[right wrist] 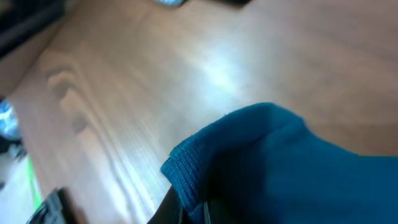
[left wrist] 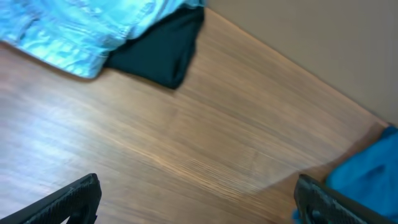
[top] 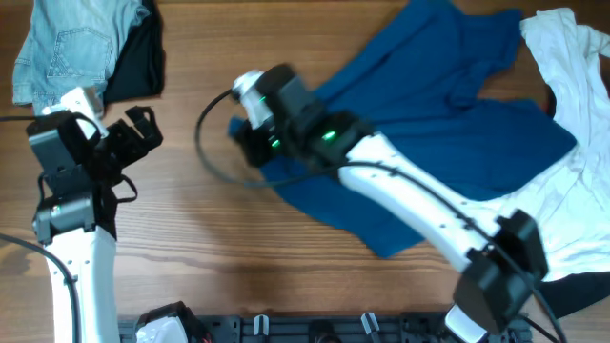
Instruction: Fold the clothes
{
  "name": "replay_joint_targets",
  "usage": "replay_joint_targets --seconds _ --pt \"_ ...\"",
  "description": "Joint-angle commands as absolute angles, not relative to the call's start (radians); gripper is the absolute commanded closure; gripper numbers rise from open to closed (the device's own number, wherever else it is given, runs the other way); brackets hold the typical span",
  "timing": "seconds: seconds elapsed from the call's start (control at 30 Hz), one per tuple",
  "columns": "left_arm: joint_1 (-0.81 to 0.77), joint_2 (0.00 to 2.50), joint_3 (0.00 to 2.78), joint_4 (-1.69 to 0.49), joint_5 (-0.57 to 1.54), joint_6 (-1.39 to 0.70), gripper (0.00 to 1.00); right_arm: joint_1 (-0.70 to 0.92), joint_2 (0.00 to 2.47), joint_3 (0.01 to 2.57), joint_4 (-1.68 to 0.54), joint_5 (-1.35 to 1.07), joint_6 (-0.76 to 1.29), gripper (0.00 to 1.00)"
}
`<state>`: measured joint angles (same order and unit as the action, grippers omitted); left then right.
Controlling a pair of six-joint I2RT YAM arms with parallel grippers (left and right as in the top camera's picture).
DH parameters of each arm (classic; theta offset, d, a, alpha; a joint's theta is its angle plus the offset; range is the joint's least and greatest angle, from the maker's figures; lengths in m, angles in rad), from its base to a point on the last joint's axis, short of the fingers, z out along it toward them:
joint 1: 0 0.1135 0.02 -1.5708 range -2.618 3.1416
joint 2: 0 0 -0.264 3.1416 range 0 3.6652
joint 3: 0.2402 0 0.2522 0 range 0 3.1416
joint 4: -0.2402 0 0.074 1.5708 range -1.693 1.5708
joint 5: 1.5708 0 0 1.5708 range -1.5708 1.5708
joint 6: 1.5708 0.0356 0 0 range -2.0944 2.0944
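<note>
The dark blue T-shirt (top: 438, 124) lies spread and rumpled across the middle and right of the table. My right gripper (top: 250, 143) is at the shirt's left edge and is shut on a ribbed edge of the blue T-shirt (right wrist: 261, 162). My left gripper (top: 133, 133) is open and empty over bare wood at the left, its fingers (left wrist: 199, 199) wide apart. The pale denim piece (top: 71, 48) and the black garment (top: 138, 57) lie at the back left, also in the left wrist view (left wrist: 74, 31) (left wrist: 161, 53). The white shirt (top: 581, 143) lies at the right.
A black cable (top: 214, 157) loops in the air left of the right gripper. A black rack (top: 315, 329) runs along the front edge. A dark cloth (top: 581, 291) shows at the front right under the white shirt.
</note>
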<state>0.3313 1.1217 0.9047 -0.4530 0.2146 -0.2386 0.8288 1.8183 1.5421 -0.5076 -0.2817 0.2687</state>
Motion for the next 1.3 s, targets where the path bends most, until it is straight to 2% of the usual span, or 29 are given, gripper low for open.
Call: replay_joint_targets --seconds 0.0,0.33,0.6,0.7,0.77,0.83,0.9,1.07,1.27 --pt "0.379 1.119 0.92 -0.459 0.207 -0.243 0.0 0.903 1.839 1.571 -0.48 -0.361 0.291 0.95" --pt "0.409 1.131 0.92 -0.441 0.203 -0.239 0.0 1.051 1.837 1.571 -0.548 -0.422 0.235 0.96" --pt "0.409 1.143 0.92 -0.434 0.175 -0.24 0.0 0.992 1.764 1.571 -0.696 -0.357 0.299 0.95" --pt "0.408 1.154 0.92 -0.422 0.226 -0.239 0.0 0.937 1.718 1.571 -0.775 -0.271 0.353 0.62" --pt "0.406 1.167 0.92 -0.397 0.274 -0.239 0.0 0.888 1.682 1.571 -0.828 -0.21 0.37 0.33" --pt "0.393 1.185 0.92 -0.355 0.333 -0.22 0.0 0.827 1.643 1.571 -0.865 -0.176 0.365 0.16" --pt "0.36 1.209 0.92 -0.309 0.384 -0.213 0.0 0.761 1.605 1.571 -0.891 -0.152 0.364 0.1" --pt "0.167 1.328 0.945 -0.196 0.398 -0.158 0.0 0.504 1.511 1.571 -0.904 -0.144 0.308 0.05" --pt "-0.091 1.629 1.195 -0.26 0.29 0.018 0.0 0.228 1.494 1.57 -0.922 -0.16 0.221 0.04"
